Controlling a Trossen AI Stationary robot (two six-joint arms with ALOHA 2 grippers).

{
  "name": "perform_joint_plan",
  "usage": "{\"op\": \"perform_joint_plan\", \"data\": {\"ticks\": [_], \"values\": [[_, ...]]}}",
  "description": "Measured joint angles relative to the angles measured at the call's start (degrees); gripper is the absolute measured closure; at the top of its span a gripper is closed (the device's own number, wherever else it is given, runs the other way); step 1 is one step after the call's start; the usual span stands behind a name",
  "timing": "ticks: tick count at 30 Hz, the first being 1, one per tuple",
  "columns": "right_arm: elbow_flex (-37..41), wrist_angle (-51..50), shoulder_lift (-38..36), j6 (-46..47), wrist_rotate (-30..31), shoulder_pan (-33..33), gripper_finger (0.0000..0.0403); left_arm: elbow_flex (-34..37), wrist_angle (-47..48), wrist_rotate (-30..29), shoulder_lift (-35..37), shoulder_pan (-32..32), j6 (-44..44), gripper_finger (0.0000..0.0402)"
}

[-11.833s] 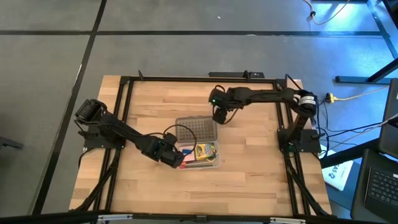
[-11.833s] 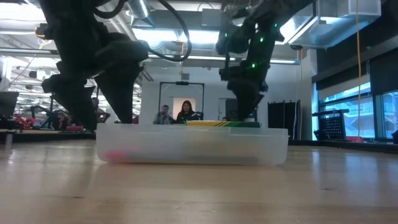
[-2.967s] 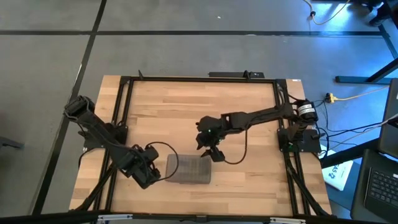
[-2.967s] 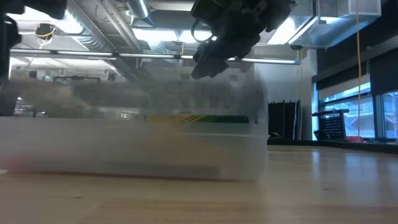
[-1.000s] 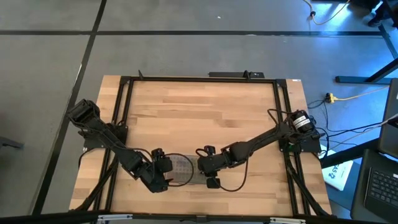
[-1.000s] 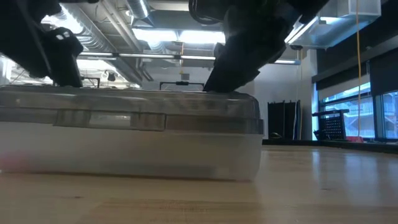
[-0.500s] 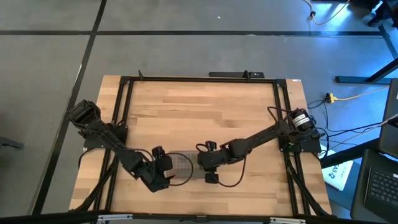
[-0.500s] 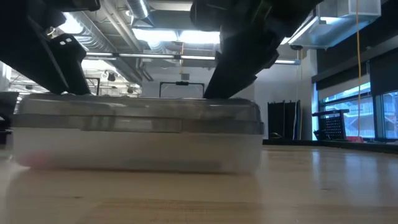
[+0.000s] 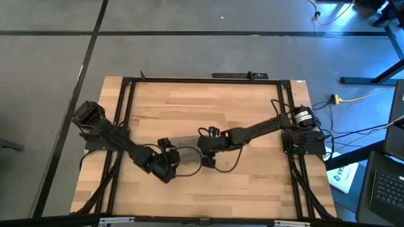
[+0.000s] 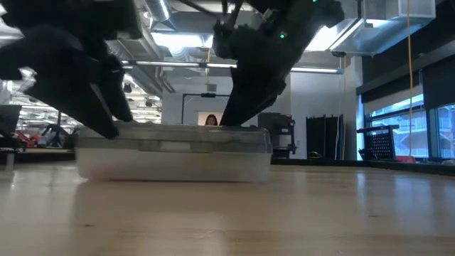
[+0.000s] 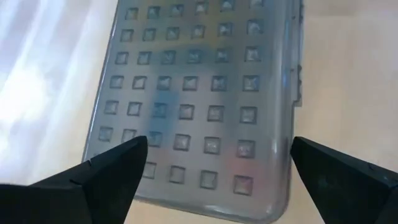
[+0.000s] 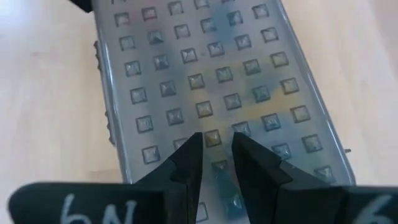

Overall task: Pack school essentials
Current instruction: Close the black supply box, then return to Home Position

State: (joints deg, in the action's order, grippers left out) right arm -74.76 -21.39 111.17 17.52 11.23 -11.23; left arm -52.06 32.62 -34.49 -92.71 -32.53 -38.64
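Observation:
The clear plastic case [image 9: 184,144] lies flat on the table with its grey dotted lid [image 11: 193,93] closed. The school essentials show only as blurred colours through the lid [image 12: 205,68] and as a pink smear [image 10: 106,171] through the wall. My left gripper [image 9: 166,162] is open wide, its fingers standing on either side of the case's left end [image 11: 216,152]. My right gripper [image 9: 205,151] is shut, and its fingertips [image 12: 217,146] are down on the lid near the case's right end. My left gripper has one finger [image 11: 124,165] over the lid's corner and the other [image 11: 311,158] beside the case's edge; whether they touch it, I cannot tell. My right gripper meets the lid's top [image 12: 214,127] near the right end with its shut fingertips [image 12: 189,155], slanting down from the right. The case stays flat on the table.
A black metal frame [image 9: 126,85] runs around the wooden table top [image 9: 240,189]. Bare wood lies on all sides of the case. Cables trail from both grippers across the table [image 9: 224,165]. A person [image 10: 212,119] shows far off in the room behind.
The case has slid flat along the table from near the near edge toward the far edge, lid still closed. Both grippers have moved the same way with it, the left still at its left end and the right still on the lid.

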Motion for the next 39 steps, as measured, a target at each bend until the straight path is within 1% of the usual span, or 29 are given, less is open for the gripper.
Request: {"op": "perform_joint_plan", "data": {"ticks": [3,7,15,20,27,29,34,37,39], "values": [[-0.01,0.01,0.04,-0.05,0.97,1.79,0.0309,0.19,2.06,-0.56,-0.26,1.80,2.95,0.0007],[0.04,-0.37,-0.04,-2.13,2.41,3.58,0.0309,0.17,2.28,0.23,0.57,3.14,6.24,0.0008],[-0.84,-2.46,-3.35,-7.04,3.14,4.05,0.0309,-2.78,8.20,-0.40,5.46,2.76,6.39,0.0008],[-2.29,-4.93,-7.76,-8.88,3.71,4.00,0.0309,-3.18,10.41,-0.17,11.31,1.62,6.89,0.0008],[-2.32,-8.76,-16.56,-8.74,4.41,3.79,0.0309,-3.22,10.48,4.67,19.56,-0.42,6.87,0.0008],[-2.29,-10.61,-19.50,-8.55,5.83,3.79,0.0309,-3.22,10.44,5.45,21.36,-0.63,7.29,0.0008],[-2.36,-15.20,-26.84,-4.92,11.95,3.77,0.0309,-3.25,9.58,6.28,23.79,-0.66,7.25,0.0008],[-2.36,-17.44,-29.94,-4.02,15.14,3.57,0.0309,-3.25,9.31,4.17,23.96,-0.53,5.45,0.0008],[-2.36,-18.20,-31.49,-4.08,16.18,3.44,0.0309,-3.25,9.77,3.47,23.96,-0.11,4.02,0.0008]]}}
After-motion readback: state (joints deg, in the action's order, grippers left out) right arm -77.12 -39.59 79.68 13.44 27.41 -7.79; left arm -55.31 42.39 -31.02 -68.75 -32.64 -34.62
